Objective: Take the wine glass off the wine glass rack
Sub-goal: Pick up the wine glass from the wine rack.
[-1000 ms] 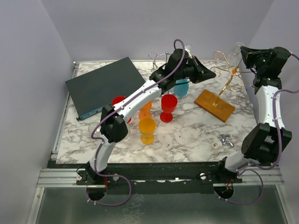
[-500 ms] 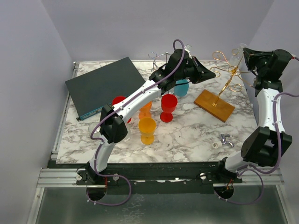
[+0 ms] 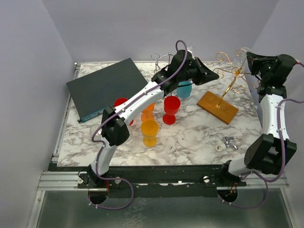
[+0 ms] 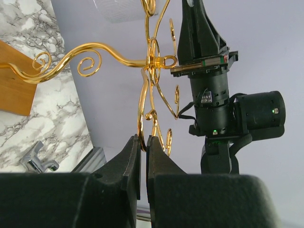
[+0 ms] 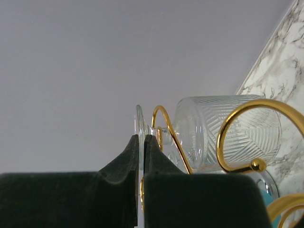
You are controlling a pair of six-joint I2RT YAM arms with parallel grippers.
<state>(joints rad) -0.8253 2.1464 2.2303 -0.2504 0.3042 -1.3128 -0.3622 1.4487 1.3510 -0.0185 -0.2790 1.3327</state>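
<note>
Wine glass (image 5: 237, 137): one, on the one gold rack (image 4: 114, 50). Right claw (image 5: 141, 142) pinches its foot; left claw (image 4: 143, 142) grips rack.

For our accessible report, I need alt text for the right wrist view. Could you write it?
The right gripper pinches the thin clear foot of a patterned wine glass hanging in a gold wire rack. Grey wall fills the background, with marble table at right.

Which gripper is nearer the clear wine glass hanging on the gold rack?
Right. The right gripper clamps the wine glass by its foot; the left gripper grips a rack arm on the opposite side.
</note>
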